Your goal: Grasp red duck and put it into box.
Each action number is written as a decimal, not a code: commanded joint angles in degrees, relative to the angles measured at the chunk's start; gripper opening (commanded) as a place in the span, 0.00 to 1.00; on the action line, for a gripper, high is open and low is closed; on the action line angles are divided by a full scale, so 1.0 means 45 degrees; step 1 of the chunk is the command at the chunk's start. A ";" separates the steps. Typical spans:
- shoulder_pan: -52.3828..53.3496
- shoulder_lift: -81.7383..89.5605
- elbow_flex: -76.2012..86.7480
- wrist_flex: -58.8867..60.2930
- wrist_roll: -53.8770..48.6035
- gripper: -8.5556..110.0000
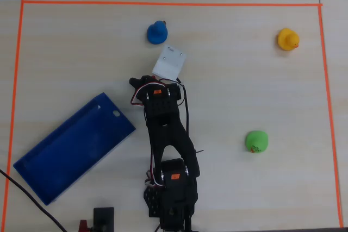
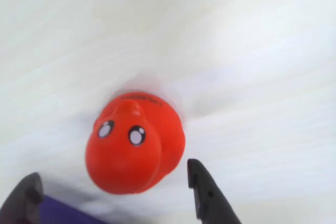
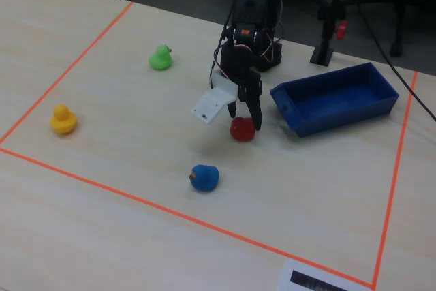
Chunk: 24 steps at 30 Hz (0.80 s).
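The red duck (image 2: 134, 142) fills the middle of the wrist view and faces the camera. It sits on the pale table between my two dark fingertips, which stand apart on either side of it without touching. My gripper (image 2: 111, 171) is open. In the fixed view the gripper (image 3: 244, 115) points down right over the duck (image 3: 242, 130). In the overhead view the duck is hidden under the gripper (image 1: 149, 82) and its white camera mount. The blue box (image 1: 70, 145) lies to the left of the arm, empty; in the fixed view the box (image 3: 334, 100) is to the right.
A blue duck (image 1: 156, 32) stands just beyond the gripper, a yellow duck (image 1: 287, 39) at the far right and a green duck (image 1: 256, 141) right of the arm. Orange tape (image 1: 163, 4) frames the work area. The arm base (image 1: 171, 188) is at the near edge.
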<state>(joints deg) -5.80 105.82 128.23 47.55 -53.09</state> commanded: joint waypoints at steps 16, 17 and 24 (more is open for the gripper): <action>-0.0195 -0.1484 0.0742 -0.2812 0.0234 0.09; -0.0176 -0.1484 0.0742 -0.2812 0.0312 0.07; 0.0430 0.1211 -0.0684 0.0332 0.1504 0.07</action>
<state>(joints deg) -5.54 102.13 129.99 42.10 -48.43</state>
